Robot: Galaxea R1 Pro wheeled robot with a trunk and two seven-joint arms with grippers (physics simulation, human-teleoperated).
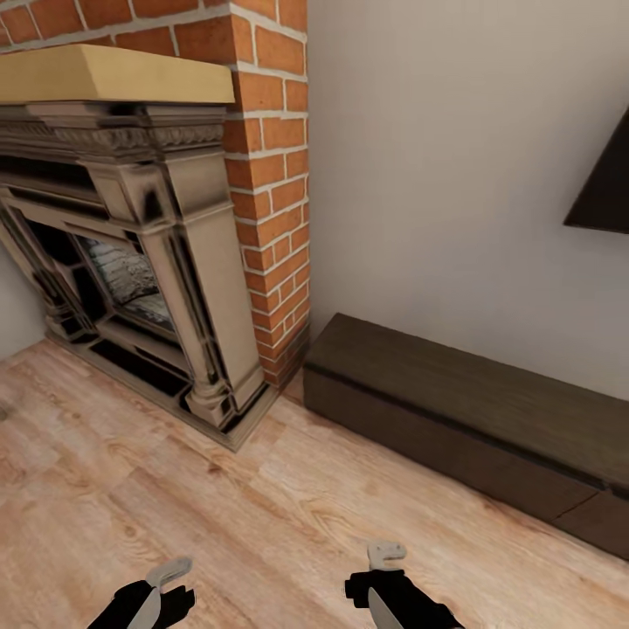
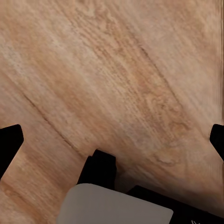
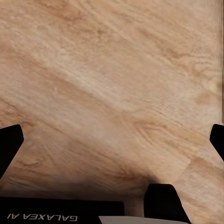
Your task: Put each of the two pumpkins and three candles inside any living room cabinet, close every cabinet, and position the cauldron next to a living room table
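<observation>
Flooring (image 1: 175, 515) of pale wood planks spans the lower frame. Brick fireplace (image 1: 148, 245) with carved surround occupies the upper left. Cabinet (image 1: 472, 419), long, low and dark brown, runs along the white wall at right, fronts closed. Left gripper (image 2: 112, 140) and right gripper (image 3: 112, 140), at bottom centre, have fingertips spread wide, nothing held, above bare floor.

Even, bright, flat render light, no glare. Soft dark shadow on floor (image 3: 70, 186) just under the right gripper (image 3: 112, 140). Textures slightly blurry, fireplace (image 1: 131, 262) smeared.
</observation>
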